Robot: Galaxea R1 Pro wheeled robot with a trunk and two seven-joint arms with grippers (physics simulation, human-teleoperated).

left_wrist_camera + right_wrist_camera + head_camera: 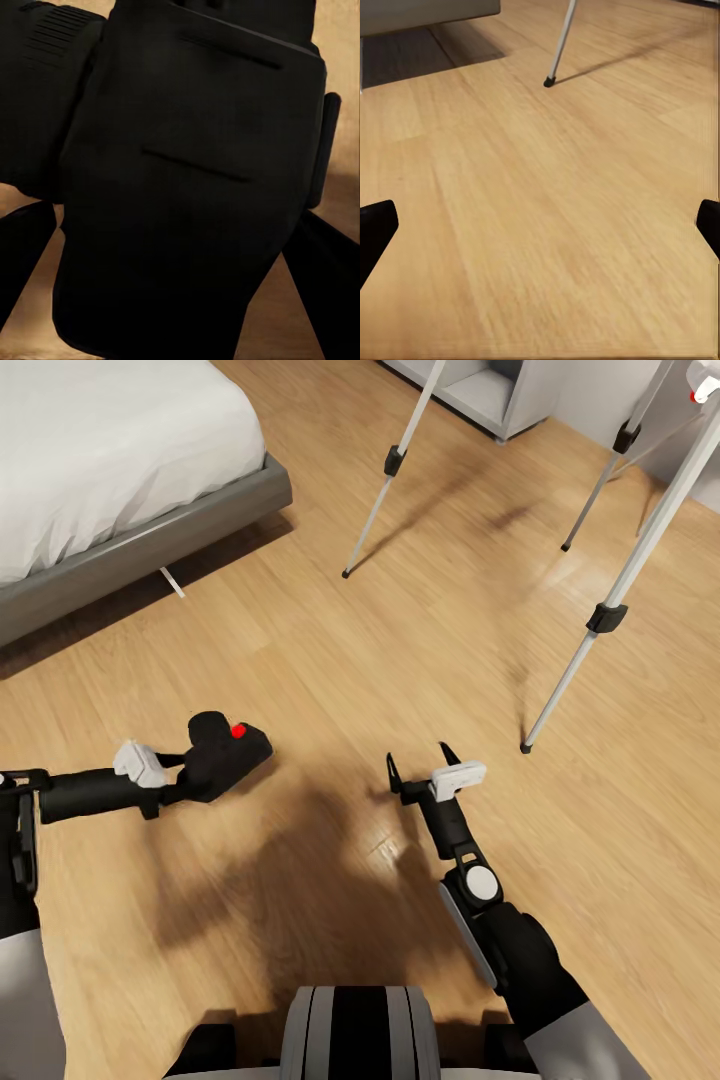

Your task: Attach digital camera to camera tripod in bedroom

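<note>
Planks of light, warm-toned wood floor [330, 660] run under me, smooth with a faint grain and a soft sheen where light pools ahead of my trunk. My left hand [190, 775] is clamped on the small black boxy digital camera [225, 750], a matte body with a stubby ribbed lens barrel and a bright red round button [238, 731] on top. I hold it low over the floor, out in front of me on my left side. In the left wrist view the camera's [195, 180] dark back sits close, flat with two thin recessed slits, and my black fingers [22, 247] angle in on both sides of it.

My right hand [420, 765] holds nothing. Its two thin black fingers stand well apart, and in the right wrist view the fingertips [375, 229] show at the picture's two edges, with bare planks between them.

Ahead on my right stands the tall camera tripod [630, 560]: slim silver-white tube legs, each with a black clamp collar partway down and a small black foot on the floor. One foot rests just ahead of my right hand, and the other two legs stand farther back. The tripod's head is out of sight above. In the right wrist view one leg [561, 41] meets the floor at a black tip.

At upper left is the bed [150, 530], a grey frame with rounded edges under a white, softly wrinkled mattress. At the top edge, a pale grey cabinet [500, 395] stands behind the tripod legs.
</note>
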